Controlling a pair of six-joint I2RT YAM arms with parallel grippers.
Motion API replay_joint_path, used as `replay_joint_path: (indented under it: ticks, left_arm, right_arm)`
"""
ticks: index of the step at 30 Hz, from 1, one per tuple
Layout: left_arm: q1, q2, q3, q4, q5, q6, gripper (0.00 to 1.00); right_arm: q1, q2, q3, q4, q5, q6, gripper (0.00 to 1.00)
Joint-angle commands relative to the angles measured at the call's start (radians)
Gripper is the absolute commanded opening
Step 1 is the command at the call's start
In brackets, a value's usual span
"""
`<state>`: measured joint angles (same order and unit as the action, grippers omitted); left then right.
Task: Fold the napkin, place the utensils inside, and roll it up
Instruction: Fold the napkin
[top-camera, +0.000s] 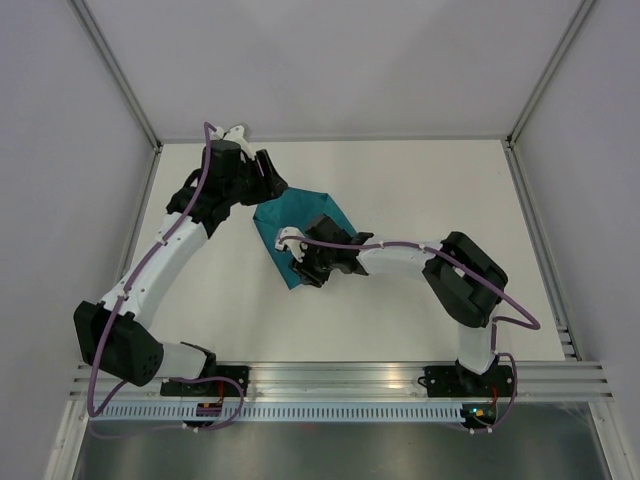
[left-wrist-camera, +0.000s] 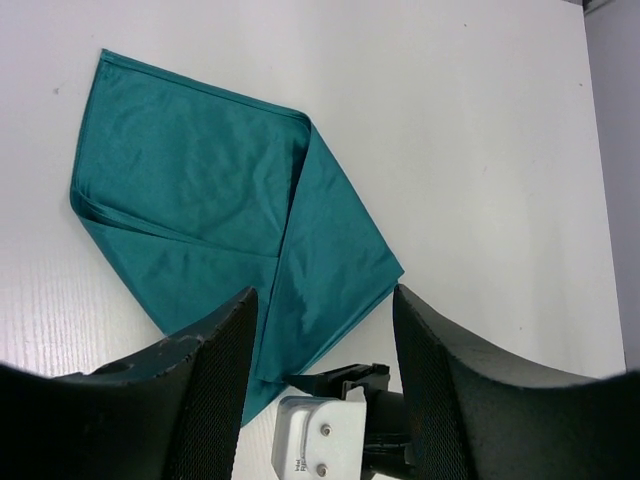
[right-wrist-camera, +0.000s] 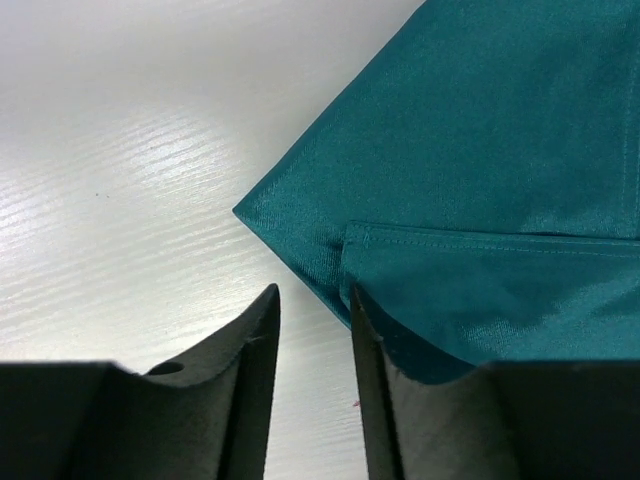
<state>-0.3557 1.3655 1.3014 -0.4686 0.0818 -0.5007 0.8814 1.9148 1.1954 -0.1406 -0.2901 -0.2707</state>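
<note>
Teal napkin (top-camera: 305, 215) lies folded at the middle of the white table (top-camera: 420, 180) in the overhead view. The left gripper (top-camera: 270, 180) hangs at its upper-left corner, and the right gripper (top-camera: 300, 268) is over its lower tip.

Left wrist view now: the napkin (left-wrist-camera: 200, 190) spreads flat across the upper left and centre, one flap doubled over along a diagonal crease. The left gripper (left-wrist-camera: 322, 295) stands wide apart at the bottom, nothing in it.

Right wrist view: the napkin (right-wrist-camera: 480, 160) fills the upper right, its pointed corner at frame centre, a hemmed layer on top. The right gripper (right-wrist-camera: 312, 300) is parted just a little, with bare table in the gap and cloth against the outside of the right-hand finger.
</note>
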Motion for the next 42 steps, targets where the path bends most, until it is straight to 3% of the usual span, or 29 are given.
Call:
replay_joint_path:
  ticks: [1, 5, 11, 18, 20, 21, 24, 31, 42]
  left_arm:
    - [0.007, -0.042, -0.008, 0.018, -0.059, -0.045, 0.62]
    - [0.034, -0.045, -0.036, 0.019, -0.079, -0.082, 0.61]
    - [0.092, -0.049, -0.134, 0.024, -0.157, -0.163, 0.55]
    - [0.184, 0.003, -0.319, 0.090, -0.180, -0.263, 0.28]
    - [0.190, 0.039, -0.333, 0.102, -0.188, -0.271, 0.22]
    - [0.195, 0.088, -0.338, 0.104, -0.195, -0.277, 0.13]
    - [0.201, 0.185, -0.333, 0.120, -0.205, -0.289, 0.02]
    - [0.204, 0.382, -0.261, 0.133, -0.221, -0.294, 0.02]
    - [0.202, 0.540, -0.125, 0.110, -0.200, -0.242, 0.02]
  right_arm:
    - [-0.004, -0.049, 0.020, 0.001, 0.008, -0.033, 0.43]
    - [-0.047, -0.111, 0.017, -0.028, -0.007, -0.038, 0.53]
    - [-0.145, -0.195, 0.047, -0.076, 0.012, 0.008, 0.55]
    - [-0.367, -0.030, 0.271, -0.240, 0.065, 0.030, 0.51]
    - [-0.419, 0.022, 0.314, -0.254, 0.088, 0.037, 0.51]
    - [-0.433, 0.041, 0.338, -0.260, 0.120, 0.036, 0.49]
    - [-0.473, 0.105, 0.365, -0.270, 0.147, 0.038, 0.42]
    - [-0.492, 0.173, 0.357, -0.272, 0.169, 0.007, 0.31]
    - [-0.490, 0.132, 0.210, -0.252, 0.121, -0.019, 0.28]
